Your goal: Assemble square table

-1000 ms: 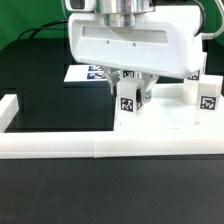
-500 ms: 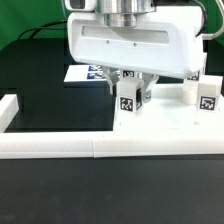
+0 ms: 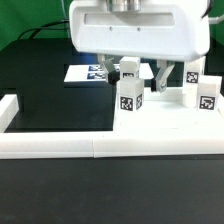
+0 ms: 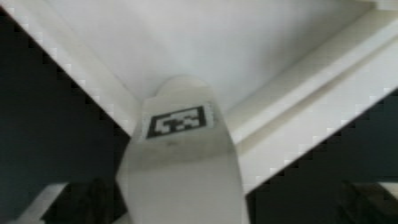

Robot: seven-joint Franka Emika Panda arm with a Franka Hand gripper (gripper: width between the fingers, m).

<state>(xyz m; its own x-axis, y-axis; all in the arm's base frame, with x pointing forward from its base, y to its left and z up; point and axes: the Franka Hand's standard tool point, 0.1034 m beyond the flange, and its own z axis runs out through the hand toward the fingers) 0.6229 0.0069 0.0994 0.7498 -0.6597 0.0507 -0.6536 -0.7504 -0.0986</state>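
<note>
The square table's white slab (image 3: 165,125) lies flat at the exterior view's right. A white tagged leg block (image 3: 128,98) stands upright on its near-left part. My gripper (image 3: 137,80) hangs just above it, jaws open, with a finger (image 3: 160,76) on either side of the leg's top and apart from it. In the wrist view the leg (image 4: 178,170) runs between the dark fingers (image 4: 365,205) of the gripper (image 4: 214,208), with the slab (image 4: 231,50) behind it. Two more leg blocks (image 3: 207,97) (image 3: 192,76) stand at the slab's right.
A long white border rail (image 3: 60,148) runs along the front and turns up at the exterior view's left (image 3: 10,108). The marker board (image 3: 84,73) lies on the black table behind the gripper's left side.
The gripper has risen and its fingers have spread apart. The leg block it was shut on now stands free on the slab.
</note>
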